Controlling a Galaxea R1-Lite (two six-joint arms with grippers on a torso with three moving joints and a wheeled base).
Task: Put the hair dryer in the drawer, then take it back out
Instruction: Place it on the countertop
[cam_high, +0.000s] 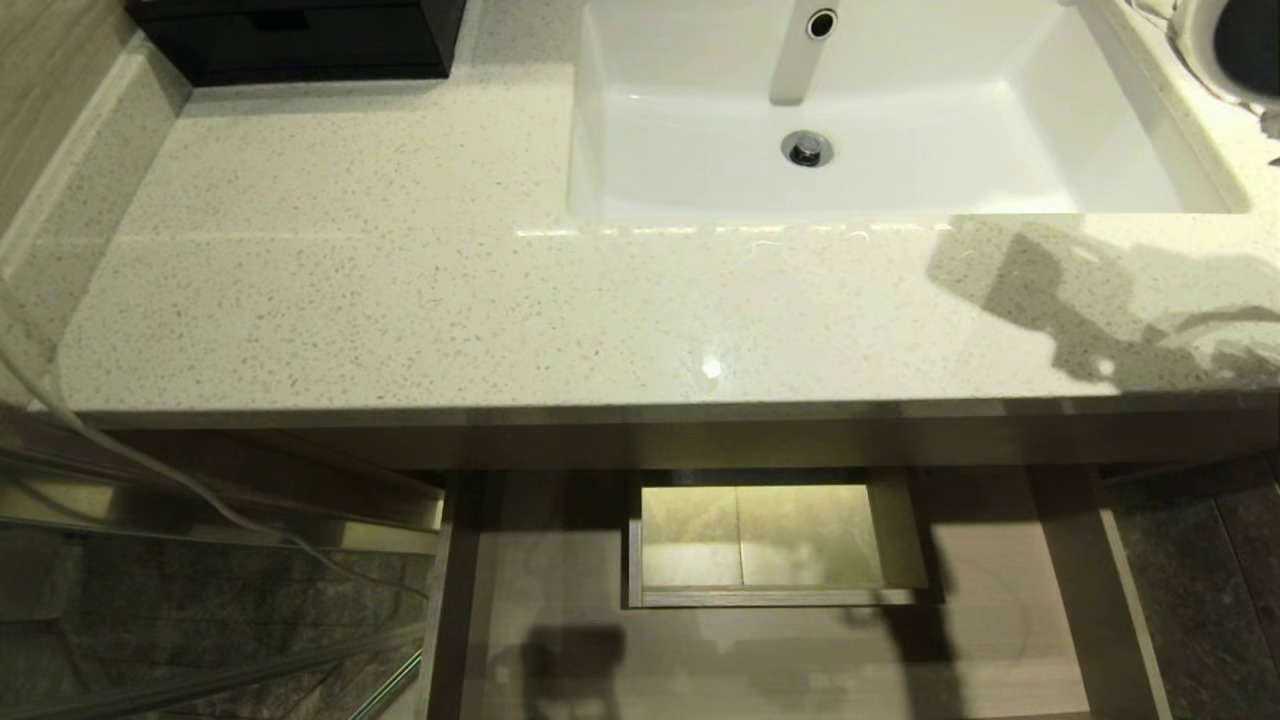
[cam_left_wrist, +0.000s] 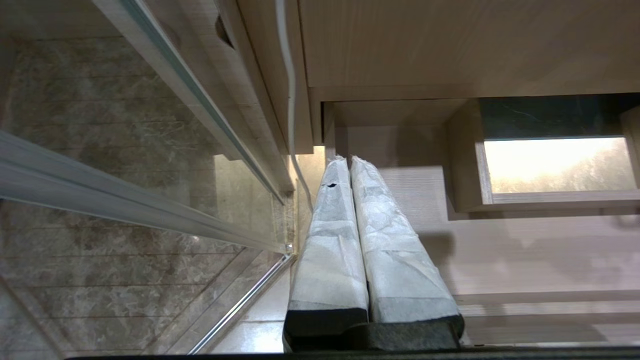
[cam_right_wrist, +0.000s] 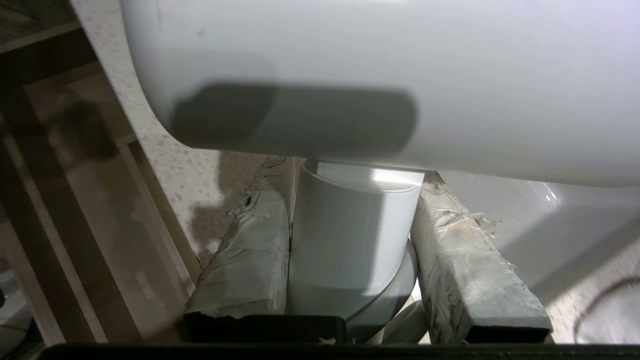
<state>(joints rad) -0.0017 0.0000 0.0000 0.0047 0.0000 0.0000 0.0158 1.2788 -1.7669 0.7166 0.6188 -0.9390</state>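
Main risk from here: the grip is on the slim handle only, w/ the heavy barrel cantilevered off it, so the hair dryer (cam_right_wrist: 380, 75) could pivot or slide between the padded fingers (cam_right_wrist: 465, 265) during a fast swing. The padding looks frayed, which prob. doesn't help friction. Second risk: the drawer (cam_high: 760, 650) sits low, under the counter's front edge, and has a boxed notch (cam_high: 770, 545) in the middle near the back. Coming down from counter height, the barrel could clip the counter (cam_high: 400, 300) edge or the notch wall and get knocked loose. Third: the cord isn't clearly visible here, so can't tell if it hangs free; if it does, it may snag on the counter's far right corner or the drawer rim.

Where things are: the dryer is in the right hand (cam_right_wrist: 352, 240), above the counter's far right corner beside the sink (cam_high: 900, 120); in the head view only a bit of its round white end (cam_high: 1235, 45) shows at the top right. Right hand's fingers are set narrow, clamped on the handle from both sides, barrel lying crosswise past the fingertips. Drawer is pulled out, nothing visible inside.

Left hand (cam_left_wrist: 348, 159) is parked low at the drawer's left side, fingers pressed together, holding nothing, pointing along the cabinet front near a glass panel (cam_left_wrist: 125, 190).
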